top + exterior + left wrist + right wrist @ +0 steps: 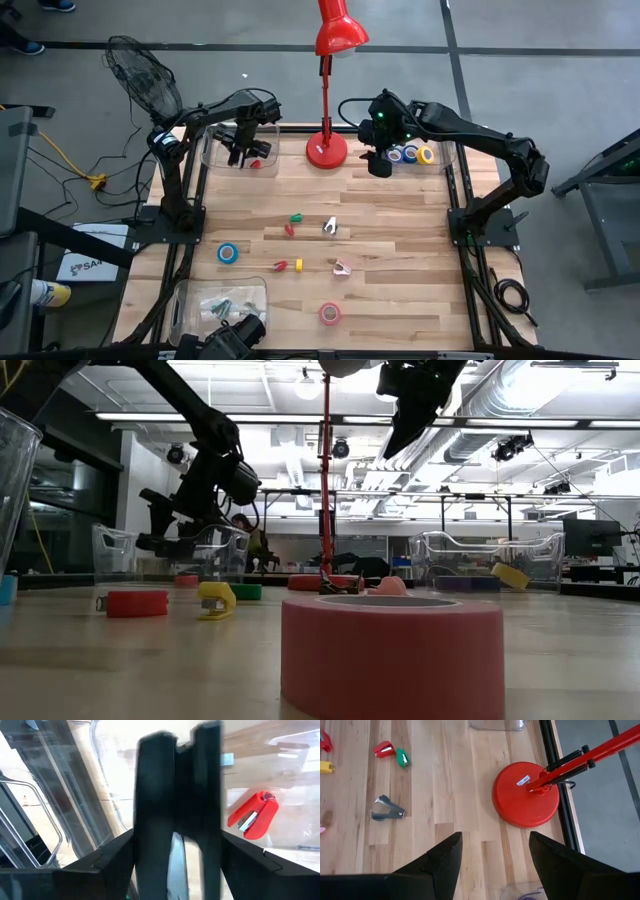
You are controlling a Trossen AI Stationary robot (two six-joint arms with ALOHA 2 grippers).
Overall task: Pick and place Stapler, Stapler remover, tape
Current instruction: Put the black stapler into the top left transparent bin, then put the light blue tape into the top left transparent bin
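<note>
My left gripper (241,150) hangs over the clear far-left bin (215,150) and is shut on the black stapler (160,795). A small red stapler (252,815) lies on that bin's floor. My right gripper (492,855) is open and holds nothing. It hovers high above the table between the red lamp's base (526,795) and the far-right bin (440,160), which holds blue, purple and yellow tape rolls (410,154). A grey staple remover (387,809) lies on the table. A blue tape roll (228,253) and a pink one (329,313) lie flat on the table. My left gripper pinches the black stapler's long body (200,795) between its two fingers (117,862), coming from above and lying across its length. In the low view the stapler (165,543) hangs roughly level under the gripper, inside the bin's walls and above the table.
The red lamp's pole (324,95) rises between the two arms. Small red, green and yellow staplers (292,222) and a second, pinkish remover (342,267) are scattered mid-table. A clear bin (220,300) with items sits at the near-left corner. A fan (145,75) stands beyond the table's far-left corner.
</note>
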